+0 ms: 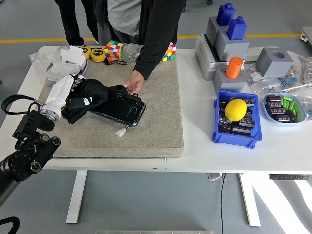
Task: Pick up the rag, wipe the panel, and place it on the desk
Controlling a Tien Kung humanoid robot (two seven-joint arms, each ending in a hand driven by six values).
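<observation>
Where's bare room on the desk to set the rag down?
The mat is bare right of the panel, and the desk between mat and blue bin is bare. The right end and far left corner are crowded.

Open mat [156, 122] lies right and in front of the panel [118, 107], broken only by a small white connector [121, 131]. A person's hand [134, 83] blocks the panel's far edge. Cubes [113, 49] and tape measures [99, 54] crowd the mat's far edge; a white box [66, 68] blocks its far-left corner. Bare table [197, 102] separates mat from blue bin [237, 136].
</observation>
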